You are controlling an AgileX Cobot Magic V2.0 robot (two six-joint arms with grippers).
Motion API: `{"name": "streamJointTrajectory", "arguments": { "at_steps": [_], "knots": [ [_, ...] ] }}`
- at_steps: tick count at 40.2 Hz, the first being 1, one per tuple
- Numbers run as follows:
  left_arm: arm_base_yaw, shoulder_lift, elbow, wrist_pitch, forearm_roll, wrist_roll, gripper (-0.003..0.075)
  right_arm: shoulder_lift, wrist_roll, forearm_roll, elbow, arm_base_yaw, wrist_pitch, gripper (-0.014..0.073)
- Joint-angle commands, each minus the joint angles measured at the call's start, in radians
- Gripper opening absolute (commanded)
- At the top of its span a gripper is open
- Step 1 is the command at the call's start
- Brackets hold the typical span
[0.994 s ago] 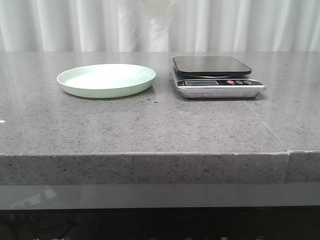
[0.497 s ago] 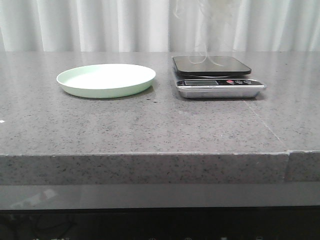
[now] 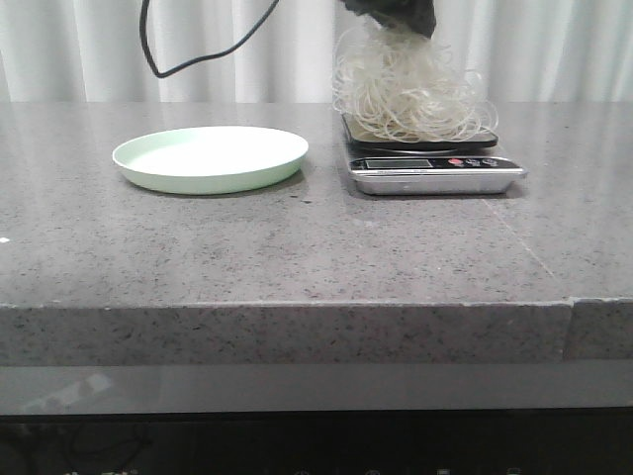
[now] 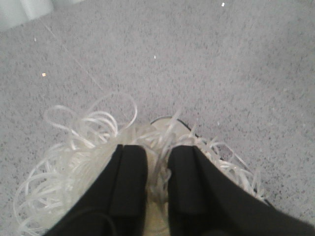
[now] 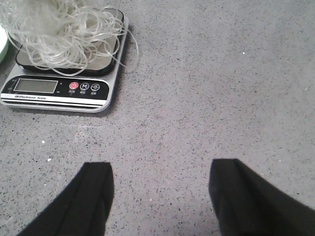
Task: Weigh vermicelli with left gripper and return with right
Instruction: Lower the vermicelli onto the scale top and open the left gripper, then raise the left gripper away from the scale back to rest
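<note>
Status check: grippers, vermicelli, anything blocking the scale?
Left gripper shut on vermicelli, lowering it onto scale. Right gripper open, empty. Green plate empty. Nothing blocking.

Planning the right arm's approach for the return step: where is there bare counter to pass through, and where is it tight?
Bare counter lies right of the scale, under the open right claw, along the front edge, and in the gap between the green plate and the scale. It is crowded over the scale platform, where the vermicelli spills past the edges with the left claw closed on it.
</note>
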Motion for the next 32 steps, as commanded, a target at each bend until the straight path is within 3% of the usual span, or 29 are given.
{"name": "streamJointTrajectory", "arguments": {
  "at_steps": [1, 6, 19, 32],
  "knots": [
    [-0.008, -0.063, -0.037, -0.048, -0.021, -0.005, 0.0342, 0.006, -0.005, -0.008, -0.033, -0.004, -0.061, 0.0540],
    [-0.016, -0.063, -0.037, -0.046, -0.021, -0.005, 0.0421, 0.006, -0.005, -0.008, -0.033, -0.004, -0.061, 0.0540],
    [-0.016, -0.138, -0.037, 0.026, -0.017, -0.005, 0.0421, 0.006, -0.005, -0.008, -0.033, -0.004, -0.061, 0.0540],
    [-0.018, -0.340, -0.037, 0.182, -0.002, -0.005, 0.0421, 0.006, -0.005, -0.008, -0.033, -0.004, -0.061, 0.0540]
  ]
}}
